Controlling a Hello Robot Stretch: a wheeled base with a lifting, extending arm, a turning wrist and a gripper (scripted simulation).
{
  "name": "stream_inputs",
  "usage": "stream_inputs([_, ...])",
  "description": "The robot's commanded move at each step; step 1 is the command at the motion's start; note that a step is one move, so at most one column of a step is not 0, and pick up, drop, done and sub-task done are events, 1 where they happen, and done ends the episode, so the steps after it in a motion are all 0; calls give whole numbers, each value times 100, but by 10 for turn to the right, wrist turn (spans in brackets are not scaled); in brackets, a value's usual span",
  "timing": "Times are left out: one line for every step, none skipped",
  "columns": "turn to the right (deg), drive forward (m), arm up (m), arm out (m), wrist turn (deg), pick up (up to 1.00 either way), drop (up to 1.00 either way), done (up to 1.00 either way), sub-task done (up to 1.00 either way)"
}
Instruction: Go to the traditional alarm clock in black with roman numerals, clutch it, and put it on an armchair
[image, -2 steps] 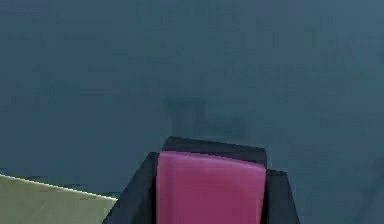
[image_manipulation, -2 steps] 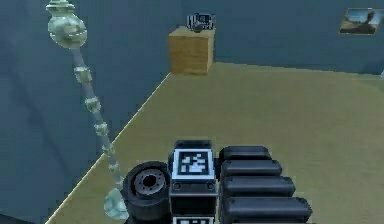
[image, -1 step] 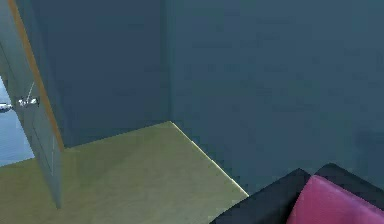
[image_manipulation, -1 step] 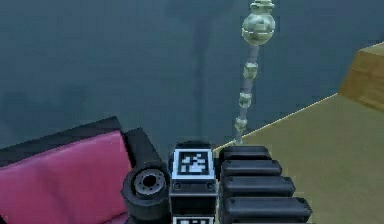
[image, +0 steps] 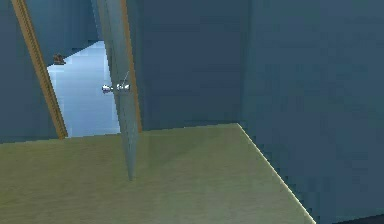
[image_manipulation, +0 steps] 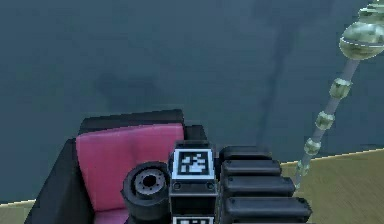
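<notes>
Pink-cushioned black armchair (image_manipulation: 105, 160) sits right behind your gripper (image_manipulation: 150, 188), so the approach looks done, but you cannot tell whether it holds the black alarm clock for placing, left of the pale beaded metal floor lamp (image_manipulation: 335, 95).

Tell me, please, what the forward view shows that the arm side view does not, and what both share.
Forward view: a grey door standing ajar with a metal handle, in a wood-framed doorway to a brighter room. Arm side view: a pink armchair with dark sides, the robot's dark arm in front of it, and a beaded lamp pole. Both: dark blue wall and pale floor.
</notes>
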Motion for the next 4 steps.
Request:
stream_inputs([0, 0, 0, 22, 0, 0, 0, 0, 0])
stream_inputs([0, 0, 0, 0, 450, 0, 0, 0, 0])
stream_inputs([0, 0, 0, 0, 360, 0, 0, 0, 0])
stream_inputs([0, 0, -46, 0, 0, 0, 0, 0, 0])
